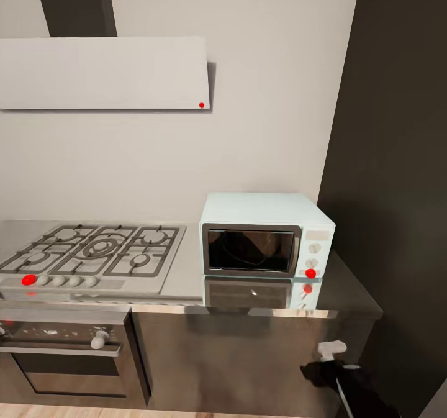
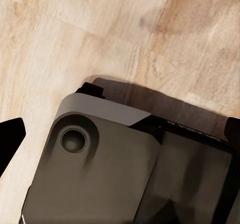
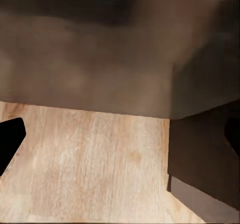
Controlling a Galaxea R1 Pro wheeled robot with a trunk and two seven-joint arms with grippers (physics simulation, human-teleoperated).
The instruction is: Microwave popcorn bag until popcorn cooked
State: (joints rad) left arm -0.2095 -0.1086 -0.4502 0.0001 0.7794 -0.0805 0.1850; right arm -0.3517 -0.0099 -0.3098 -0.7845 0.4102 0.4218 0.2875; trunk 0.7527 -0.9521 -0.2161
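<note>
The right arm (image 1: 363,390) hangs low before the dark cabinet fronts (image 1: 236,362), below the surface (image 1: 186,269). The microwave (image 1: 266,243) sits on that surface beside the gas hob (image 1: 93,253), door closed. Both grippers point at the wood floor (image 3: 90,169), fingertips spread wide, holding nothing.

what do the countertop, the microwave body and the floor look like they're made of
Countertop: looks like brushed steel, glossy; it mirrors the microwave's front. Microwave: pale mint body, matte, painted metal or plastic, hard to say; dark glass door. Floor: light wood planks with visible grain.
</note>
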